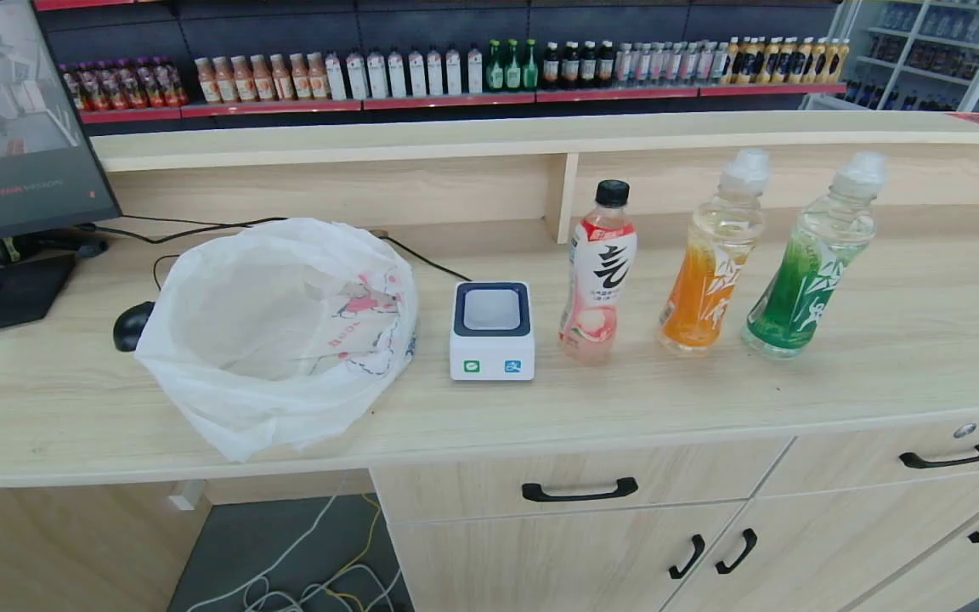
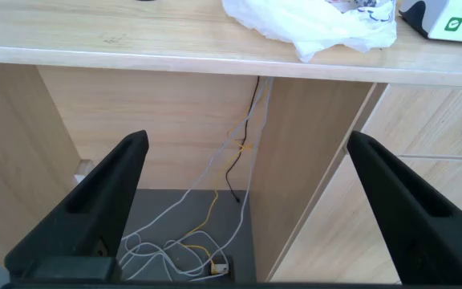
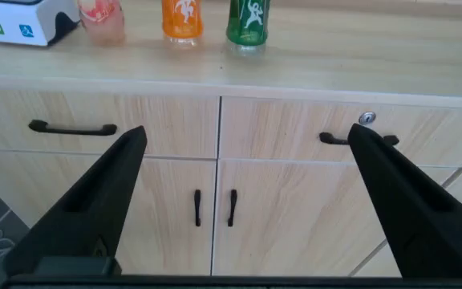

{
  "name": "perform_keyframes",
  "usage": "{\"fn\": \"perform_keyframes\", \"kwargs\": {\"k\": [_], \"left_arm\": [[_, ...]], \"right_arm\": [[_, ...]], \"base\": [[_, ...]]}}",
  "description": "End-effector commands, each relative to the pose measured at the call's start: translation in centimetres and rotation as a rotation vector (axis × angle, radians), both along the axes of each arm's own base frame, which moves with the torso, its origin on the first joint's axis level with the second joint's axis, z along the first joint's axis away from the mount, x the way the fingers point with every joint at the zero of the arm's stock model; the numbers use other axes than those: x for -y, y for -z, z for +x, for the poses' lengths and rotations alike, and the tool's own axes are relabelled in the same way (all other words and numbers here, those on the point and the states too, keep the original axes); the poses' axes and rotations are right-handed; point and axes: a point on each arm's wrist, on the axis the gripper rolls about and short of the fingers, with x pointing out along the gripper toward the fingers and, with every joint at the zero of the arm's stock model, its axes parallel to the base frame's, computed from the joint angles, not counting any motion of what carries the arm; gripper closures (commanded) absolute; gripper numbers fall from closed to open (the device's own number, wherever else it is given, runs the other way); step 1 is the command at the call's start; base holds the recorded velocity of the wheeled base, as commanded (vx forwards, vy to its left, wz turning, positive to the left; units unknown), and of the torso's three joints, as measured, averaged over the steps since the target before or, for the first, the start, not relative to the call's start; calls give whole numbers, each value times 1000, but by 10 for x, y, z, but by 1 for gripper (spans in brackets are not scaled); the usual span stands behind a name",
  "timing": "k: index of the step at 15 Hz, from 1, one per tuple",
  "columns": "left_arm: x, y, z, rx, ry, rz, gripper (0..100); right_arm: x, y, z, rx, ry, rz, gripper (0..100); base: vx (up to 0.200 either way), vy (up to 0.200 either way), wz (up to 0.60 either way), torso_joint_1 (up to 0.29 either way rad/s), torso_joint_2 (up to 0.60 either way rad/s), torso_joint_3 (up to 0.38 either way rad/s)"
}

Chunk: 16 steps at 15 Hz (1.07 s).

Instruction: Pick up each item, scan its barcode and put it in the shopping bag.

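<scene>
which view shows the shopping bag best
The head view: the whole shopping bag sits open on the counter beside the scanner. The left wrist view catches just its crumpled lower edge at the counter's front; the right wrist view faces the scanner and bottles instead.

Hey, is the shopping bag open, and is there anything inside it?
Open and apparently empty: the bag stands with its mouth spread wide, and only its white lining shows inside.
</scene>
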Motion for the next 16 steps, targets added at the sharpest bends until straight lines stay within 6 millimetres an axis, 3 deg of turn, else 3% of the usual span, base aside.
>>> {"fn": "perform_keyframes", "kwargs": {"k": [1, 5, 8, 12, 14, 16], "left_arm": [[0, 0, 0, -2, -1, -1, 0], [0, 0, 0, -2, -1, -1, 0], [0, 0, 0, 0, -1, -1, 0], [0, 0, 0, 0, -1, -1, 0], [0, 0, 0, 0, -1, -2, 0], [0, 0, 0, 0, -1, -1, 0]], "right_arm": [[0, -39, 27, -29, -14, 13, 0], [-8, -48, 83, 22, -138, 12, 0], [-23, -63, 143, 133, -186, 20, 0], [-57, -71, 206, 310, -264, 69, 0], [-81, -70, 219, 288, -288, 95, 0], [-105, -67, 219, 267, -275, 100, 0]], "base": [[0, 0, 0, 0, 0, 0], [0, 0, 0, 0, 0, 0], [0, 0, 0, 0, 0, 0], [0, 0, 0, 0, 0, 0], [0, 0, 0, 0, 0, 0], [0, 0, 0, 0, 0, 0]]}}
